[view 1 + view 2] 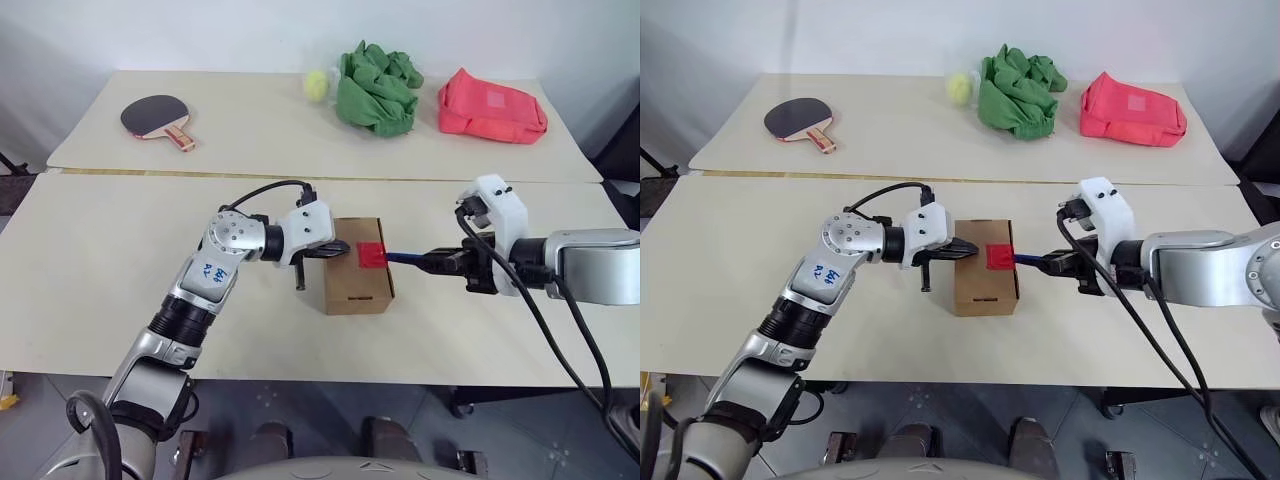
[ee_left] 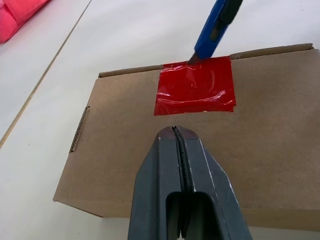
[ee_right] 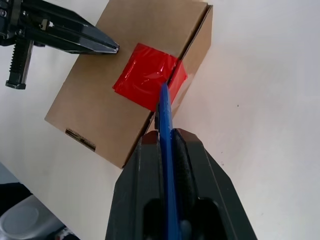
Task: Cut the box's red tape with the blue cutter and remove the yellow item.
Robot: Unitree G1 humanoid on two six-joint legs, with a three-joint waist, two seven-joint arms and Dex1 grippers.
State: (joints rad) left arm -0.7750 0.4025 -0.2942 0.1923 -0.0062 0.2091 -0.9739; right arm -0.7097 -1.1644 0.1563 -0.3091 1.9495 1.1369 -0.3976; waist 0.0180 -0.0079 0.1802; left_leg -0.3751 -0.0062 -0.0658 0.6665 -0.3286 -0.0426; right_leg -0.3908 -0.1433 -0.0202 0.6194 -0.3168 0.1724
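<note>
Pressed-together left gripper [image 2: 175, 131] pins box [image 1: 357, 287] top, just short of red tape [image 2: 196, 91]. Right gripper [image 3: 170, 137] pinches blue cutter [image 3: 165, 120], long axis aimed across at left gripper, tip touching tape at flap seam on right gripper's side. Yellow item presumably inside.

The small brown cardboard box [image 1: 356, 267] sits mid-table [image 1: 90, 260], the red tape square [image 1: 372, 253] on its top. The thin blue cutter [image 1: 405, 258] reaches in from the right, its tip at the tape's edge. The closed left gripper [image 1: 340, 249] presses the top from the left.
</note>
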